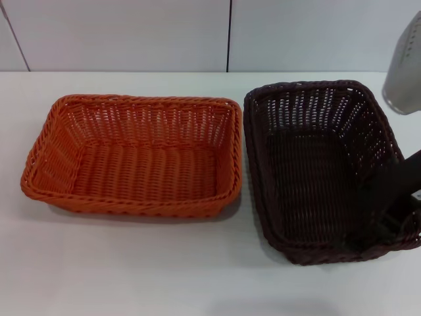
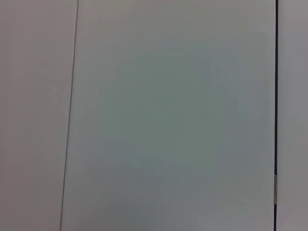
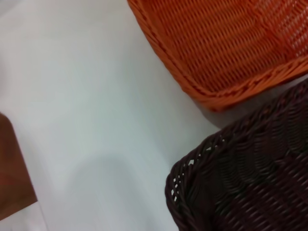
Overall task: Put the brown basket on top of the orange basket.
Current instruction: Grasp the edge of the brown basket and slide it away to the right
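The orange basket (image 1: 135, 158) sits on the white table at the left of the head view, open side up, with nothing in it. Right beside it on the right is the brown basket (image 1: 322, 164), their rims almost touching. My right gripper (image 1: 378, 224) is a dark shape reaching in from the right edge, down over the brown basket's near right corner at its rim. The right wrist view shows a corner of the brown basket (image 3: 240, 183) close up and the orange basket (image 3: 226, 43) beyond it. My left gripper is out of view.
A pale grey part of my right arm shows at the top right of the head view. White wall panels run along the back. Bare white table (image 1: 131, 270) lies in front of both baskets. A brown surface (image 3: 14, 173) shows past the table edge in the right wrist view.
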Action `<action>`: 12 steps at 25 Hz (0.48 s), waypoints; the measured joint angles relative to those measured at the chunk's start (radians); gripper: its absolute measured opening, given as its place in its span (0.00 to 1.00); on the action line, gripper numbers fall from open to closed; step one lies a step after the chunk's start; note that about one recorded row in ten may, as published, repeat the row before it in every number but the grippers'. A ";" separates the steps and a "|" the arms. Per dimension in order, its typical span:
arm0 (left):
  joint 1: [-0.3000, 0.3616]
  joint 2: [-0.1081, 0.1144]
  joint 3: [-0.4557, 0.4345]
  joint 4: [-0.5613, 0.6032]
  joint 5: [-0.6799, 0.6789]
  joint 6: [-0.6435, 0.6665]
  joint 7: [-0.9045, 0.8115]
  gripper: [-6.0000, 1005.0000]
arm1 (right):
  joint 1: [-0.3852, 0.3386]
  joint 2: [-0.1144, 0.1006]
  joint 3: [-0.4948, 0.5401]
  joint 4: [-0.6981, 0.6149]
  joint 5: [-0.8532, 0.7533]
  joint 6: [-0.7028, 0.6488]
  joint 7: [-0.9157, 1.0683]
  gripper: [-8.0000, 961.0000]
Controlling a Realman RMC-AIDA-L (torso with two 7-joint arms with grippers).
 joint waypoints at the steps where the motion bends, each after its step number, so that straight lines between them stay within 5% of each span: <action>1: 0.000 0.000 0.000 0.000 0.000 0.000 0.000 0.81 | 0.000 0.000 0.000 0.000 0.000 0.000 0.000 0.79; 12: 0.003 0.000 -0.008 -0.012 0.000 0.001 -0.001 0.81 | 0.054 0.003 -0.067 0.190 -0.003 0.042 -0.028 0.78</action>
